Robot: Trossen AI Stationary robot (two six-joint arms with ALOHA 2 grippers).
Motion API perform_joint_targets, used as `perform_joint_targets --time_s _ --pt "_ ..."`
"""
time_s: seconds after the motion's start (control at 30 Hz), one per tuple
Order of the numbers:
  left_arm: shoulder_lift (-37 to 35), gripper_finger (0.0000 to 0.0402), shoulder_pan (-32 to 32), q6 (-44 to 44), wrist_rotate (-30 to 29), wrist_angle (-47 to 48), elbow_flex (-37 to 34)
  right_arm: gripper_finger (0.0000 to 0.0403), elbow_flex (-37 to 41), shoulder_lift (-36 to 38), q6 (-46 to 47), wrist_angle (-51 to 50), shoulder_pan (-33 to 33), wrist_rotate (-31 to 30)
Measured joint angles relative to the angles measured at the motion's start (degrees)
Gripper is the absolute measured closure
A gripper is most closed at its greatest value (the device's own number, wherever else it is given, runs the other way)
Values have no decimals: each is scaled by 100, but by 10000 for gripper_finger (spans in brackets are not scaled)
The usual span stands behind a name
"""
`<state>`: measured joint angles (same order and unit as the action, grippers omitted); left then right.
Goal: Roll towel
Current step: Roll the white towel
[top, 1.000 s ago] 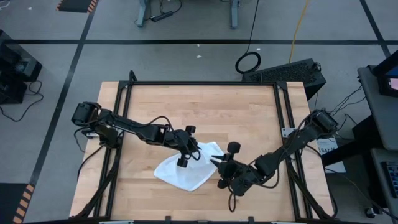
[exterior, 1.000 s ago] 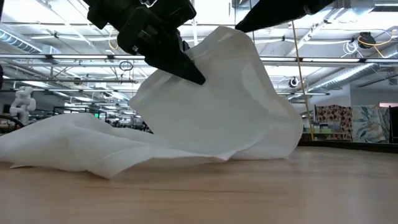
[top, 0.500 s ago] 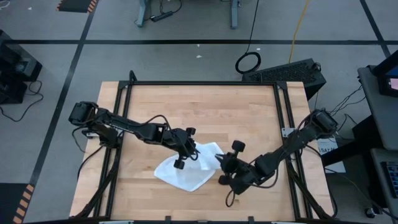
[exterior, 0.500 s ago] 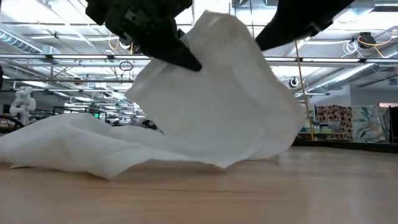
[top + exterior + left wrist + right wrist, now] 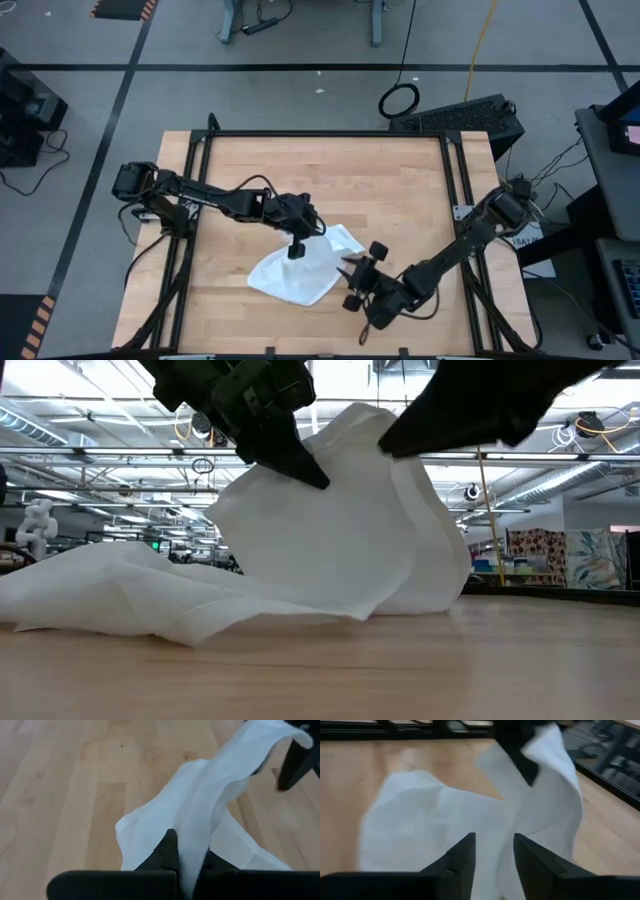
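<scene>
Towel: crumpled on table, near front edge; one fold lifted.
Left gripper: clenched on lifted fold; fingertips visible.
Right gripper: released, fingers apart, beside towel.

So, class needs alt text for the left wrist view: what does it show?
The left hand pinches a fold of the white towel, lifting it in a ridge above the wooden table. The rest of the cloth lies crumpled below.

White towel, crumpled, one edge lifted off tabletop
</scene>
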<state>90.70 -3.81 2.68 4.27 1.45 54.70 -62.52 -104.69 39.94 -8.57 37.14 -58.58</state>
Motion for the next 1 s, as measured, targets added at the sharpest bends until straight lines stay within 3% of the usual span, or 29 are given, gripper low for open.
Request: perform_joint_targets --time_s 0.2,0.4,0.53,0.8,1.0 --pt "0 400 -7 4 3 102 -1 240 2 -102 206 -40 -246 -162" --pt "0 400 -7 2 0 48 0 237 2 -102 -305 -3 -513 -182" --pt "0 400 -7 -7 2 71 0 266 2 -102 -913 353 -651 -129" --pt "0 400 -7 -50 3 138 0 394 2 -74 -1844 1014 -556 -118" --pt "0 400 -7 -57 3 217 0 378 2 -11 -1495 950 -468 183"
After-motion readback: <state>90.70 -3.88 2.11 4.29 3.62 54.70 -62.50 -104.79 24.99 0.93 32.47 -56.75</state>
